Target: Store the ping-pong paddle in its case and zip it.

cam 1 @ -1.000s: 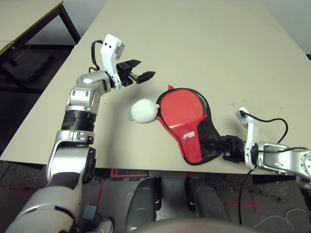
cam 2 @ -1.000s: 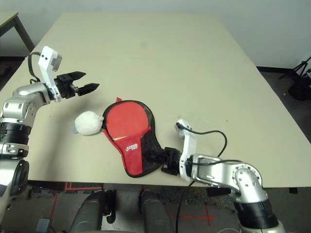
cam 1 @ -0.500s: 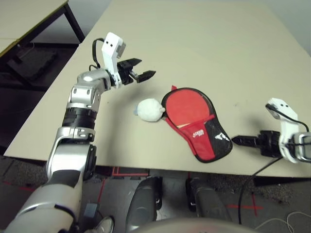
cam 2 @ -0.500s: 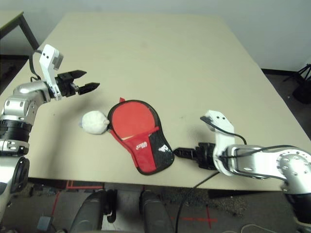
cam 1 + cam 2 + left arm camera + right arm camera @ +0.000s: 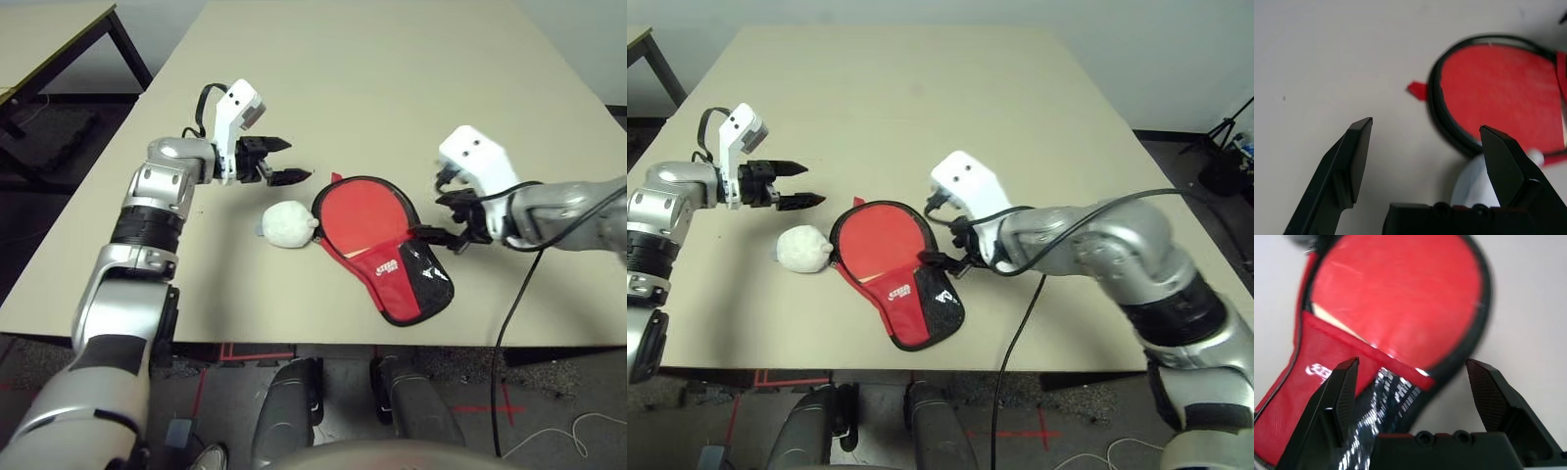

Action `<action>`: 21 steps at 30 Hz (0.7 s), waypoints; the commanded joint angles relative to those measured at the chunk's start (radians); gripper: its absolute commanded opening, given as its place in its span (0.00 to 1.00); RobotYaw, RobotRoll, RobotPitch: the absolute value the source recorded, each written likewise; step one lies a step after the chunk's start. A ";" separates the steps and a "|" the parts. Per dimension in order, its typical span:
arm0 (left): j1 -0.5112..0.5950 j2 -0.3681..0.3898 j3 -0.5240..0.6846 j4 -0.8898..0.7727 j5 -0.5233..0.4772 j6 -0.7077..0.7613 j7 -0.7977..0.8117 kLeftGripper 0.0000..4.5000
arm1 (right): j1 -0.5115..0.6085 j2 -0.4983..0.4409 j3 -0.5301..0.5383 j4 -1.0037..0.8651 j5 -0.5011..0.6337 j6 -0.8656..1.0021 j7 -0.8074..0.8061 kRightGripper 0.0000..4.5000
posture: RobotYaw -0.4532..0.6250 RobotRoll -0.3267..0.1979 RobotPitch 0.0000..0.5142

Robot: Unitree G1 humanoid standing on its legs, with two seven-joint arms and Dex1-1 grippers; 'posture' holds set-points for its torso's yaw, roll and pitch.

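Observation:
The case (image 5: 404, 279) lies flat near the table's front edge, round end pointing away from me. Through its clear side I see the ping-pong paddle's (image 5: 359, 215) red face, with a strip of pale handle under the red logo panel. A small red tab (image 5: 1416, 89) sticks out at the round end. My left gripper (image 5: 294, 161) hovers open just left of that end, nothing between its fingers. My right gripper (image 5: 437, 210) hangs open over the case's right edge, looking down on the case (image 5: 1396, 298), holding nothing.
A white fluffy ball (image 5: 287, 224) rests against the case's left side, below the left gripper. The beige table (image 5: 392, 88) stretches bare behind the case. Its front edge runs close under the case's narrow end. A dark-framed table (image 5: 59, 39) stands at far left.
My right gripper was shut at the case's narrow end, let go, rose and moved farther from me, and now hangs open above the case's right edge. The left gripper moved slightly nearer the case.

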 commanded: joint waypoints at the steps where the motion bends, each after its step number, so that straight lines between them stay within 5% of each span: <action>1: -0.002 0.026 -0.034 -0.025 0.023 -0.005 -0.066 1.00 | -0.025 0.051 0.061 0.036 -0.145 -0.038 0.111 0.99 | 0.35 0.62 0.25; 9: 0.057 0.058 -0.075 -0.107 0.036 0.006 -0.149 1.00 | -0.031 0.167 0.115 0.091 -0.321 -0.048 0.285 0.99 | 0.37 0.62 0.26; 21: 0.142 0.066 -0.155 -0.160 0.105 -0.078 -0.205 1.00 | -0.008 0.222 0.109 0.101 -0.463 -0.035 0.405 0.99 | 0.37 0.62 0.27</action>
